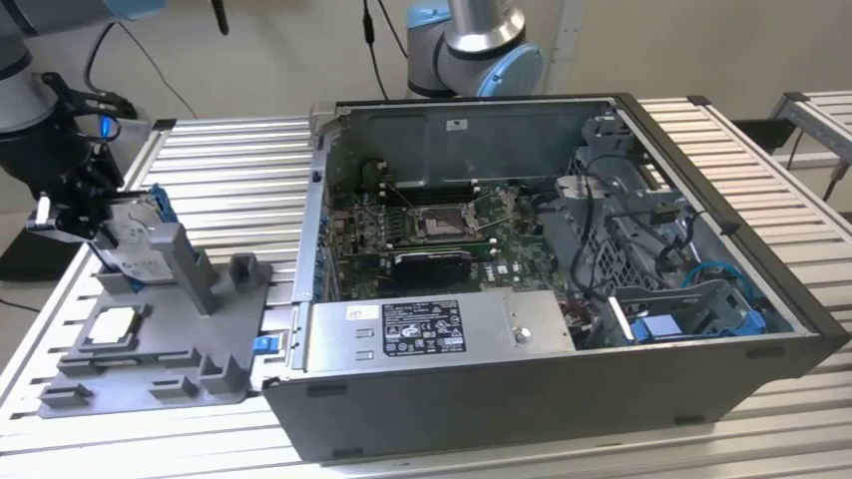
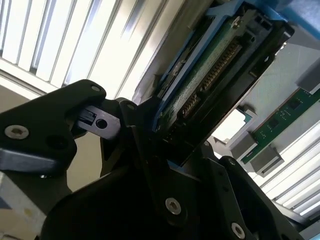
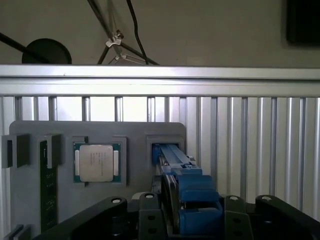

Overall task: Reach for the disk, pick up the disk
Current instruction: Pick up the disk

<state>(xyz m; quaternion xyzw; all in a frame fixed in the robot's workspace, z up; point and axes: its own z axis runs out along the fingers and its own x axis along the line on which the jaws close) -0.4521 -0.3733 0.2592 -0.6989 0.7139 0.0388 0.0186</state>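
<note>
grasp step: the gripper has its jaws seemingly closed on the disk, standing on edge in the grey holder on the surface; lifting calls for a straight pull out of its slot.

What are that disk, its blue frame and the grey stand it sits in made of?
The disk: bare silvery metal, dully shiny, probably. Its blue frame: plastic, matte with moulded edges. The grey stand: likely plastic too, evenly matte.

You see the disk standing on edge, pinched between the gripper fingers: silver-grey metal, bright blue bracket, connector edge facing the wrist.
</note>
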